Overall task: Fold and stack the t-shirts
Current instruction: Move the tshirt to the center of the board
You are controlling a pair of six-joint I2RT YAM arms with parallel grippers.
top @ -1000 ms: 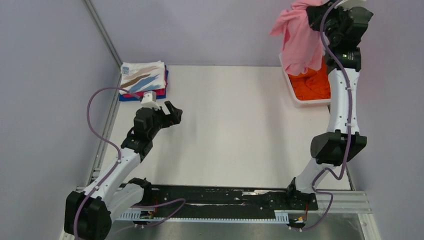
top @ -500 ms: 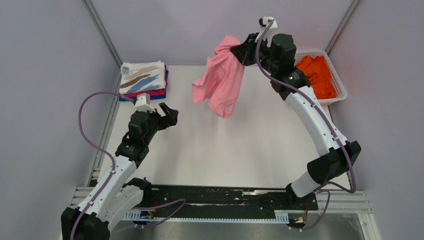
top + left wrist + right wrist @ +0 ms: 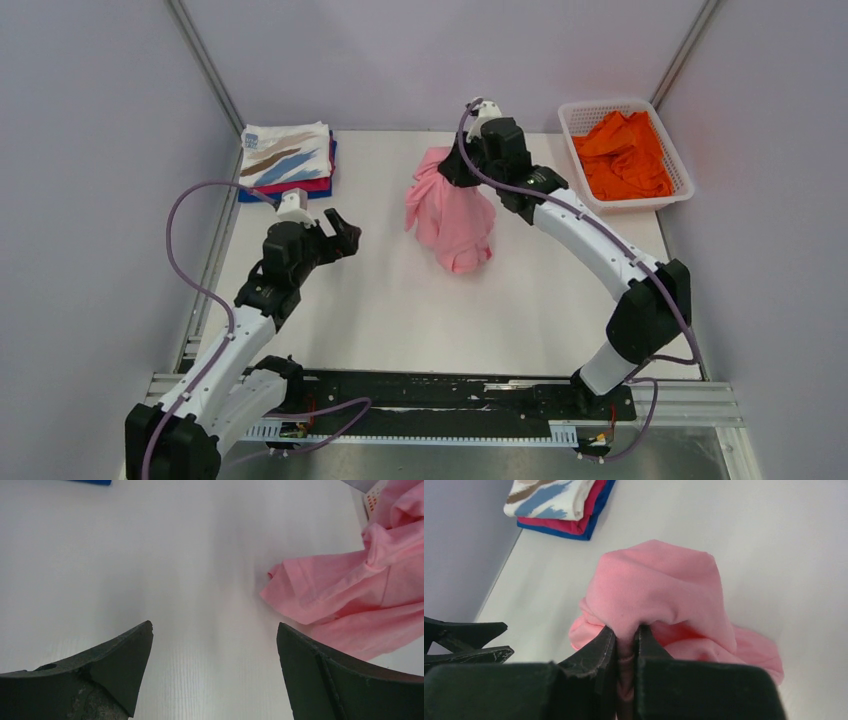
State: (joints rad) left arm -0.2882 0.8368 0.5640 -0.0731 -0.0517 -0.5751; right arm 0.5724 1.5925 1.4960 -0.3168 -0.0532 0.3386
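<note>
The table is a flat, matt white board with a faint sheen, closed in by plain pale lilac walls on three sides; slim aluminium posts run up the far corners; a black mounting rail crosses the near edge.

The pink t-shirt sits near the middle of the table, slightly toward the far side; it is soft, thin knit, gathered into a drooping cone, its lower folds and a hemmed sleeve spread on the board. The right gripper is clamped on the shirt's peak; from the right wrist view its black jaws pinch a ridge of cloth between them, and the fabric bulges smoothly over the tips.

The left gripper hangs above bare table to the left of the shirt, its wedge-shaped, rough-edged black fingers spread wide, holding nothing.

In the far left corner lies a neat stack of folded t-shirts: white with tan and blue streaks on top, magenta beneath, blue lowest. In the far right corner a white plastic lattice basket holds a crumpled orange t-shirt.
</note>
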